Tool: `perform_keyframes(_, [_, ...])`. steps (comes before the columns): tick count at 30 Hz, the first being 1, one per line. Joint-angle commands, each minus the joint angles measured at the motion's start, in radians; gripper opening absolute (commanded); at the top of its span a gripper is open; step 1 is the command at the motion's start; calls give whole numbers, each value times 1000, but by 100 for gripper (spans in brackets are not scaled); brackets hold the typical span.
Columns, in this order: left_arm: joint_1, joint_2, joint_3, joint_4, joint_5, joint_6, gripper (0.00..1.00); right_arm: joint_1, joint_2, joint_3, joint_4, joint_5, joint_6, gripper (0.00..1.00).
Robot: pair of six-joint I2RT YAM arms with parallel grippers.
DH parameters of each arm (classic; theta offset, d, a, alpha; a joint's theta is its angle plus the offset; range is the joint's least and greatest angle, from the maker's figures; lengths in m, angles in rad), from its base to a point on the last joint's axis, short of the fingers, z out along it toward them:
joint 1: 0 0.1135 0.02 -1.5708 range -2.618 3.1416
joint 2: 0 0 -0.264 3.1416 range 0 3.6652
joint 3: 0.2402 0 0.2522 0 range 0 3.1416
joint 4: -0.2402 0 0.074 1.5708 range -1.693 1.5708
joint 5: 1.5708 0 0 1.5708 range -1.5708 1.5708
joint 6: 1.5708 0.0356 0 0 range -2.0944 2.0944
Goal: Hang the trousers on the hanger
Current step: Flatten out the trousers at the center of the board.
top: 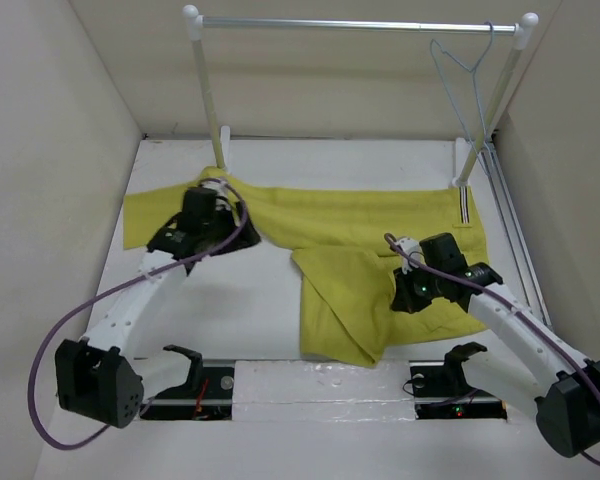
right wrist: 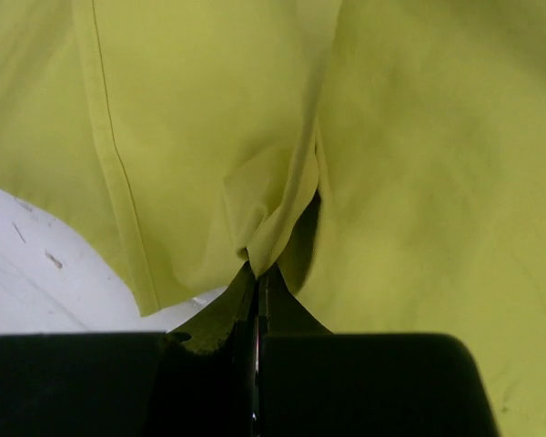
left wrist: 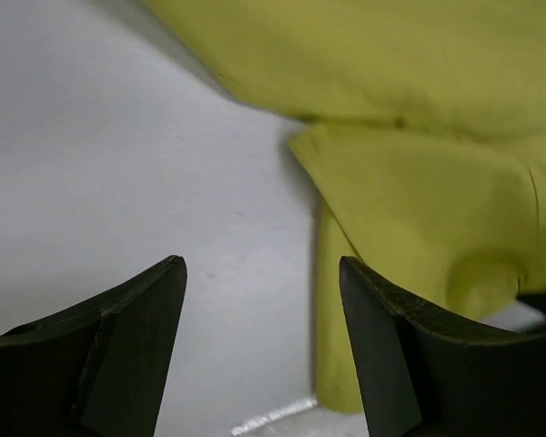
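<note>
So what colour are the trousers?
Mustard yellow; the trousers show best in the top view.

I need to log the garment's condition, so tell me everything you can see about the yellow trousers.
The trousers are mustard-yellow cloth, lying mostly flat on the white table. One leg stretches left; the other is folded toward the near edge. A small black-and-white striped patch sits at the right end. The right claw is shut on a pinched fold; the left claw hangs open over a leg's edge.
</note>
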Motion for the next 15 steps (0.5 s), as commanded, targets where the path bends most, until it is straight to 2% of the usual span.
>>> perform_keyframes(1, [-266, 9, -58, 64, -81, -146, 64, -2, -32, 26, -10, -3, 14, 0])
perform_keyframes(2, [-309, 3, -72, 82, -125, -270, 65, -2, -30, 33, -4, 14, 12, 0])
perform_keyframes(3, [-363, -19, -92, 144, -165, -322, 67, -2, -29, 42, -4, 29, 12, 0])
perform_keyframes(5, [-418, -25, -174, 241, -150, -402, 67, -2, -8, 66, 4, 20, 0, 0])
perform_keyframes(6, [-491, -1, -193, 322, -165, -480, 68, -2, -1, 68, 16, 17, -3, 0])
perform_keyframes(8, [-547, 51, -207, 385, -191, -521, 68, -2, 5, 68, 31, -3, -2, 0])
perform_keyframes(9, [-566, 117, -199, 417, -257, -557, 68, -2, 0, 65, 40, -7, 3, 0])
perform_keyframes(12, [-575, 211, -195, 528, -320, -594, 66, -2, -23, 57, 62, -19, 15, 0])
perform_keyframes(15, [-575, 285, -182, 531, -403, -634, 62, -2, -43, 53, 73, -35, 20, 0])
